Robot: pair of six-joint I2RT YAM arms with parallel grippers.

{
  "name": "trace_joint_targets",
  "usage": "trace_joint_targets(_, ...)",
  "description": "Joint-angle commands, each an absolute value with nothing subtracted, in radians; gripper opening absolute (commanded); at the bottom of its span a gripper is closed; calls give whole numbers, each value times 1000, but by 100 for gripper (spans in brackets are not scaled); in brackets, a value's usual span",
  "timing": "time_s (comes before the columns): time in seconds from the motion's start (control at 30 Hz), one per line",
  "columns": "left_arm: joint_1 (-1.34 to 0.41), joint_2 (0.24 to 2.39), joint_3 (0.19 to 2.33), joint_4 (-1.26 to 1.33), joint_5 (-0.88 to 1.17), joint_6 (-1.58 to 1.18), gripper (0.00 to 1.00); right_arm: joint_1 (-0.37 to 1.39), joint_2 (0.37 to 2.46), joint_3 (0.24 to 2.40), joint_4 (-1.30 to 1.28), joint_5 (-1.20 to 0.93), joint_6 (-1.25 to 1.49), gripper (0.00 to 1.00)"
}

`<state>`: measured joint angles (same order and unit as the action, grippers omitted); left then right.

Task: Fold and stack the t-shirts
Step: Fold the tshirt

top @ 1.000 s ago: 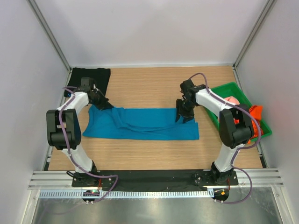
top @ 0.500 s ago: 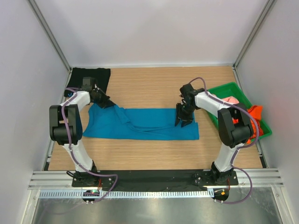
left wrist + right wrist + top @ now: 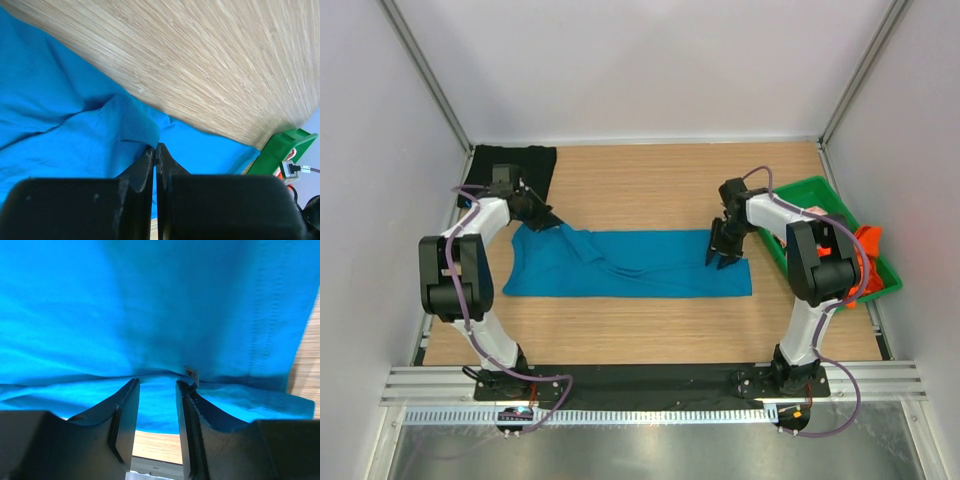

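The teal-blue cloth t-shirt (image 3: 630, 265) lies across the middle of the pale wooden worktop (image 3: 640, 185) as a long band running left to right, flat along its near edge and rumpled toward its left end. At the band's far-left corner the left pincer (image 3: 548, 222) is pressed together on a raised pleat of the blue cloth; the left wrist view shows the two black fingertips (image 3: 156, 146) meeting with the fabric caught between them. At the right end the right pincer (image 3: 723, 258) points down onto the shirt. In the right wrist view its jaws stand partly spread, tips (image 3: 157, 382) against the cloth, and a low ridge of fabric lies across the gap between them.

A black cloth t-shirt (image 3: 510, 162) sits flat in the far-left corner of the worktop, just beyond the left arm. Against the right wall is a green plastic tray (image 3: 810, 186), with orange cloth (image 3: 868, 243) spilling over its outer edge.
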<state>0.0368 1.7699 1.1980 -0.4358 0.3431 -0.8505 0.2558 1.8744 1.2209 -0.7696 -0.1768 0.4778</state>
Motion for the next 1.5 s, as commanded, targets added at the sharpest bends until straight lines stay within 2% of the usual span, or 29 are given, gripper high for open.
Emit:
trace_joint_targets(0.0,43,1712,1193,-452,305,-819,0,232,1882,1233,-753,-118,489,42)
trace_joint_targets(0.17,55,1674,1180,-465,246,-813,0,233,1882,1215,-746,-130,503,42)
trace_joint_targets(0.4,67,1695,1196,-465,262,-799,0,232,1867,1198,-745,-117,496,43)
trace_joint_targets(0.47,66,1710,1210,-460,296,-789,8,230,1867,1198,-749,-112,491,43)
trace_joint_targets(0.53,67,1717,1232,-485,299,-767,26,233,1856,1201,-752,-109,483,43)
trace_joint_targets(0.6,66,1694,1207,-506,272,-752,37,233,1841,1216,-758,-104,468,44)
trace_joint_targets(0.63,66,1654,1198,-515,243,-733,45,233,1833,1226,-771,-103,462,45)
trace_joint_targets(0.73,74,1568,1149,-567,190,-694,50,238,1801,1262,-805,-89,443,47)
trace_joint_targets(0.93,132,1416,1008,-649,167,-672,49,235,1764,1312,-905,-5,393,54)
trace_joint_targets(0.97,144,1392,971,-658,176,-672,49,233,1760,1316,-916,59,384,56)
trace_joint_targets(1.1,216,1356,916,-690,163,-654,52,210,1741,1316,-951,104,353,62)
trace_joint_targets(1.33,273,1305,908,-830,74,-661,57,170,1743,1282,-945,110,337,62)
trace_joint_targets(1.47,278,1292,878,-833,60,-676,56,167,1746,1272,-936,129,337,61)
